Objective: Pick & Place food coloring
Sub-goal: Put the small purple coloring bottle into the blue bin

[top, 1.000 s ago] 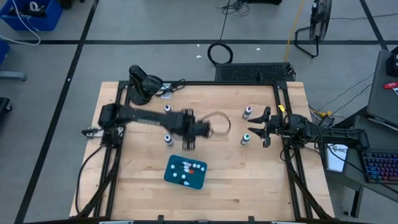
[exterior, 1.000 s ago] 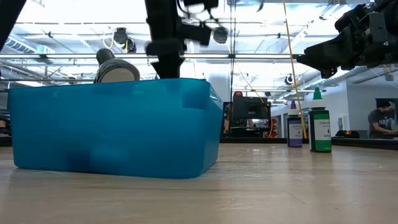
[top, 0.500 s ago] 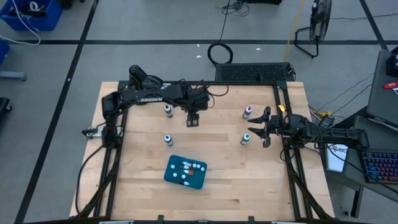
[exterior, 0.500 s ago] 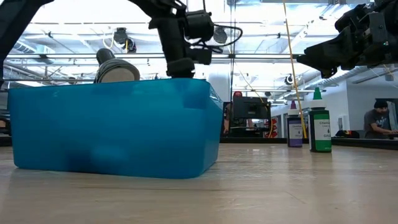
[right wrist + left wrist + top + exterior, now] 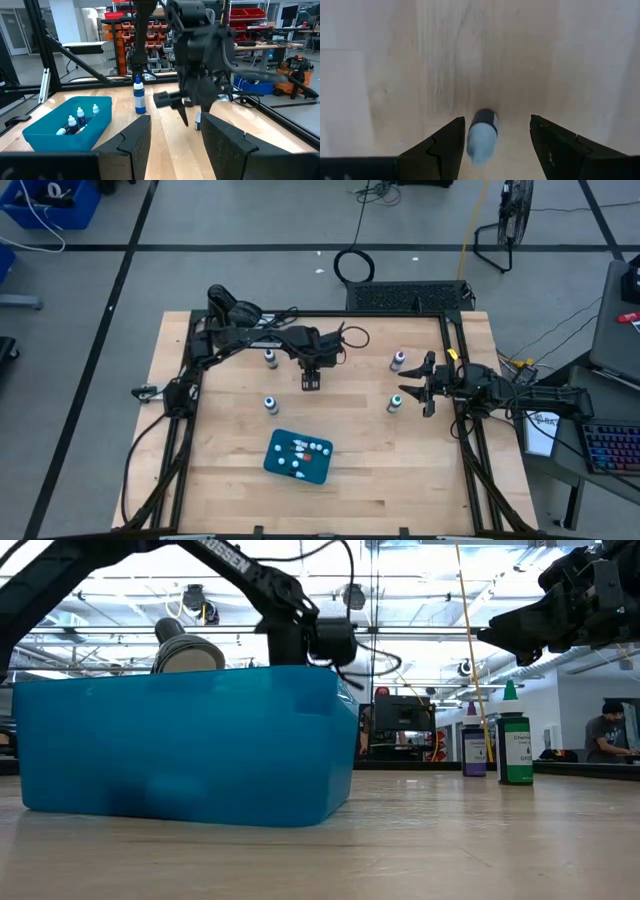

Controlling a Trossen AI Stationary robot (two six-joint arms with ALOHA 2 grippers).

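Note:
Four food coloring bottles stand upright on the table: two bluish ones [image 5: 270, 358] [image 5: 270, 404], a purple one [image 5: 398, 360] and a green one [image 5: 396, 402]. Several tiny dropper bottles [image 5: 300, 448] lie in the teal tray [image 5: 275, 467]. My left gripper [image 5: 311, 383] hangs open over the table's middle, pointing down. In its wrist view a pale-topped bottle [image 5: 482, 136] stands below and between the fingers, nearer one of them and apart from both. My right gripper [image 5: 428, 385] waits open at the right edge, level, with nothing between its fingers.
The tray [image 5: 180, 740] fills the low view's left and hides my left gripper's fingertips. The green bottle [image 5: 515, 745] and the purple one [image 5: 474, 750] stand to its right. A black frame [image 5: 455, 370] borders the table. A person [image 5: 610, 735] sits far behind.
My left gripper has shifted toward the table's far edge and has come down closer to the tabletop, still pointing down. My right arm and the bottles have kept still.

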